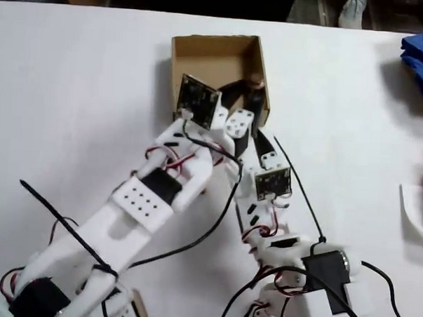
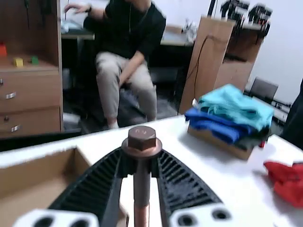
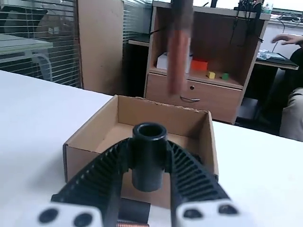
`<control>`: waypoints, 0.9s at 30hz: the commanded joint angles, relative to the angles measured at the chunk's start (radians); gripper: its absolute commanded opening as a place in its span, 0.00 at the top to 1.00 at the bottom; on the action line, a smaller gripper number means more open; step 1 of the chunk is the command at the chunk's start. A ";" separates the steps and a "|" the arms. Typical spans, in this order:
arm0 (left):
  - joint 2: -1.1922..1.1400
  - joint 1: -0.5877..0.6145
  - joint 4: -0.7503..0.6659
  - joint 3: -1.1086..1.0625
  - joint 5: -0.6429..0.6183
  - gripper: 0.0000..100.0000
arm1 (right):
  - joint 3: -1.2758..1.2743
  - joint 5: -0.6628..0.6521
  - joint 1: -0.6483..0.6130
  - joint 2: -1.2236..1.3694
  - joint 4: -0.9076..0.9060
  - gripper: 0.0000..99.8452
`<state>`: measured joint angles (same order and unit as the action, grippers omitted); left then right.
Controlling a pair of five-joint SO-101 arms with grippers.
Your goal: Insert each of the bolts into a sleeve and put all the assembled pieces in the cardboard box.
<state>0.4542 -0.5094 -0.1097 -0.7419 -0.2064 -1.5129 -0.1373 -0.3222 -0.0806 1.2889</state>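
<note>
My left gripper (image 2: 141,153) is shut on a copper bolt (image 2: 142,139), gripping it just under the hex head, with the shaft pointing down. My right gripper (image 3: 149,146) is shut on a black sleeve (image 3: 149,163), held upright with its bore facing up, in front of the cardboard box (image 3: 90,146). The bolt's shaft (image 3: 180,52) hangs above the sleeve, a little to one side and clear of it. In the high view both arms meet over the near right corner of the box (image 1: 216,41), where the bolt head (image 1: 255,82) shows. A dark object lies in the box, near its right wall.
Folded blue and teal cloths (image 1: 421,62) lie at the table's far right, with a red cloth (image 2: 286,182) nearer. A white object (image 1: 416,209) sits at the right edge. Black cables (image 1: 216,222) trail between the arms. Open table lies left of the box.
</note>
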 commanded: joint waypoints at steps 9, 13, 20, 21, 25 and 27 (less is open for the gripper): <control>-0.003 -0.006 -0.023 0.045 0.009 0.98 | 0.034 -0.011 0.005 -0.005 0.031 0.98; -0.005 -0.002 -0.023 0.035 0.009 0.98 | 0.038 -0.011 0.028 -0.005 0.031 0.98; -0.006 0.000 -0.021 0.031 0.009 0.98 | 0.038 -0.014 0.038 -0.005 0.044 0.98; -0.006 0.000 -0.021 0.027 0.009 0.98 | 0.037 -0.015 0.038 -0.005 0.061 0.98; -0.006 0.000 -0.021 0.016 0.011 0.98 | 0.034 -0.017 0.033 -0.005 0.081 0.98; -0.006 0.000 -0.021 0.016 0.011 0.98 | 0.034 -0.017 0.033 -0.005 0.082 0.98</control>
<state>0.4450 -0.5094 -0.1112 -0.7342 -0.2064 -1.5129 -0.1450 -0.2977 -0.0806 1.3426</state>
